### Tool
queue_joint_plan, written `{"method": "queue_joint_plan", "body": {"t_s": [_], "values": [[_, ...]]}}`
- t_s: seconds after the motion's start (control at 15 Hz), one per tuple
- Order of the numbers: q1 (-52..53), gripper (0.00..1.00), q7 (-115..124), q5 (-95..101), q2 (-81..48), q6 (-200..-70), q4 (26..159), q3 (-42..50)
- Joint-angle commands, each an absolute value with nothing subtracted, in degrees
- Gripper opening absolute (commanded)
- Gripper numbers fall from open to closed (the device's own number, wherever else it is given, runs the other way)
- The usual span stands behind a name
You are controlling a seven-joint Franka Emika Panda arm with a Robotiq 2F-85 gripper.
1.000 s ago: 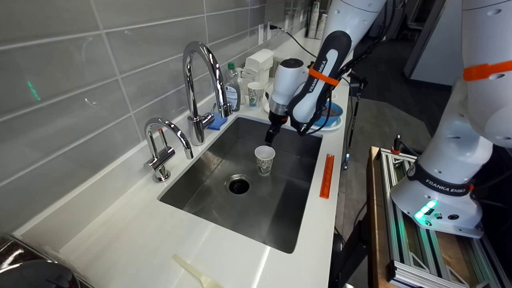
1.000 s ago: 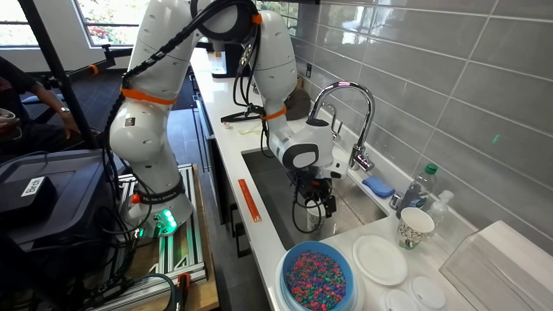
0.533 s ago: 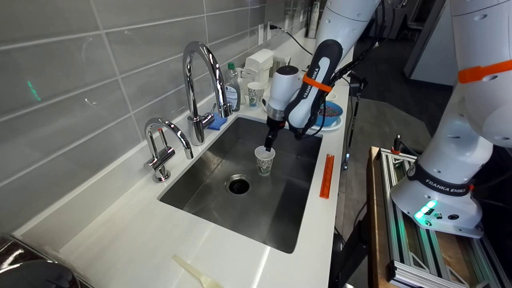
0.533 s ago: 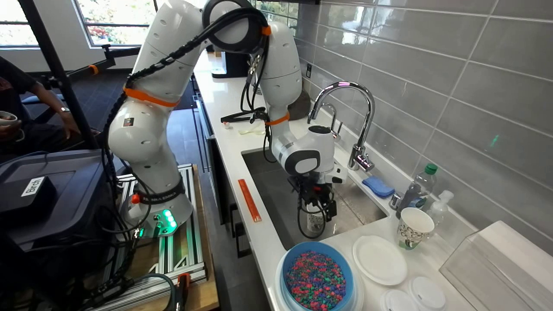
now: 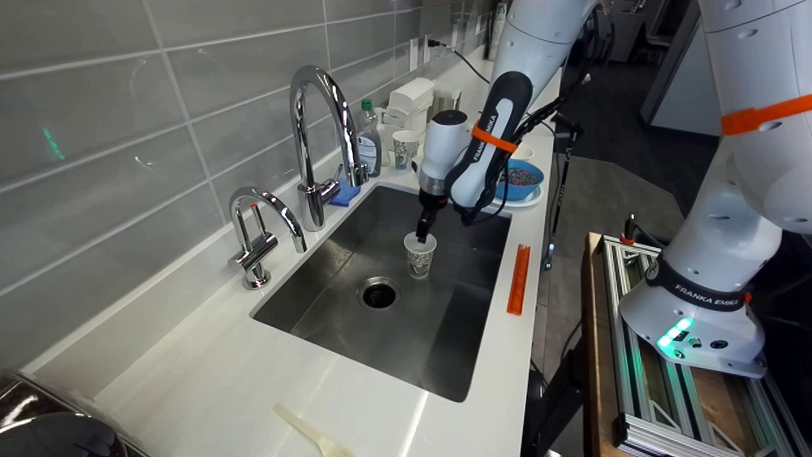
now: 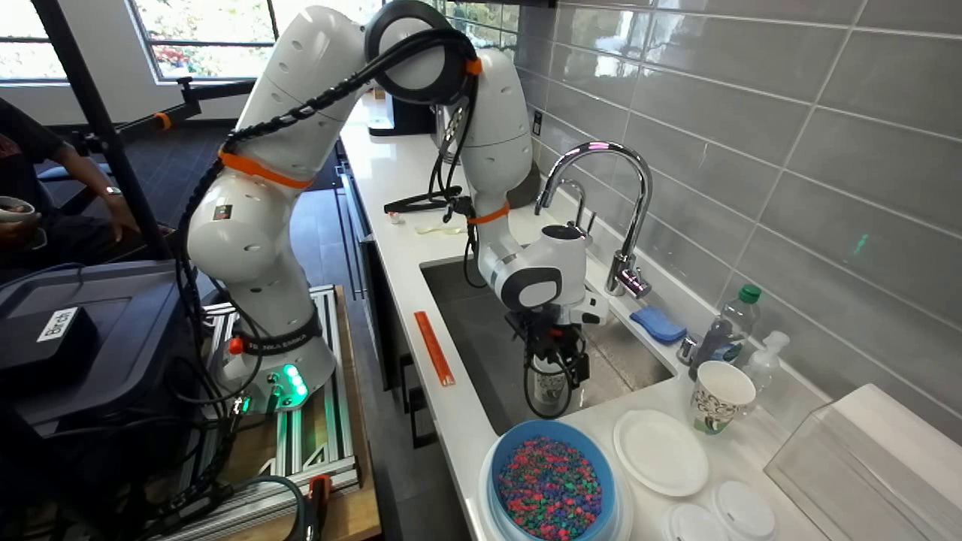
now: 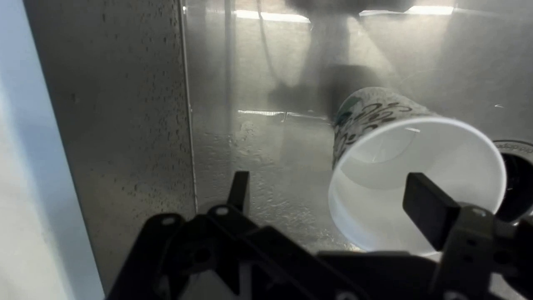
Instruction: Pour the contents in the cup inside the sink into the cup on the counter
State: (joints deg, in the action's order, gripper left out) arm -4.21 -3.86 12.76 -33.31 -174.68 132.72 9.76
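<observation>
under gripper (image 7: 333, 200): cup (image 7: 383, 166), upright in sink (image 5: 355, 336)
fingers (image 7: 433, 212): apart, one over cup's mouth
away from gripper: other cup (image 6: 721, 398), on counter (image 5: 209, 368)

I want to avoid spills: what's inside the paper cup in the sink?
The paper cup shows white inner walls and, low down, what may be clear liquid; a gripper finger hides part of the interior.

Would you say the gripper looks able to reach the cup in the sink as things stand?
Probably yes: the open gripper seems to straddle the rim of that cup, and nothing visible blocks the way.
</observation>
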Motion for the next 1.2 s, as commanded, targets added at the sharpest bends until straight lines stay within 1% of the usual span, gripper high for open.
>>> {"method": "queue_joint_plan", "body": {"t_s": [0.0,0.07,0.13,0.2,0.27,0.33,0.4,0.53,0.6,0.8,0.87,1.13], "values": [[-5.3,0.92,-5.6,11.4,-35.6,-174.4,130.4,8.7],[-5.4,0.91,-5.6,11.3,-35.9,-174.4,130.2,8.7],[-5.5,0.84,-5.6,11.2,-36.1,-174.4,129.9,8.5],[-5.6,0.66,-5.7,11.2,-36.2,-174.4,129.7,8.5],[-5.9,0.65,-5.8,11.1,-36.4,-174.4,129.5,8.3],[-5.9,0.59,-5.7,11.0,-36.5,-174.4,129.4,8.2],[-6.0,0.49,-5.7,11.0,-36.6,-174.4,129.2,8.2],[-6.4,0.35,-5.8,10.8,-36.7,-174.4,129.0,8.0],[-6.5,0.26,-5.8,10.7,-36.8,-174.4,128.9,8.0],[-6.8,0.04,-5.9,10.6,-36.9,-174.3,128.7,7.7],[-6.9,0.00,-6.0,10.6,-36.9,-174.3,128.6,7.6],[-8.1,0.01,-7.0,10.5,-37.0,-173.8,128.5,6.2]]}}
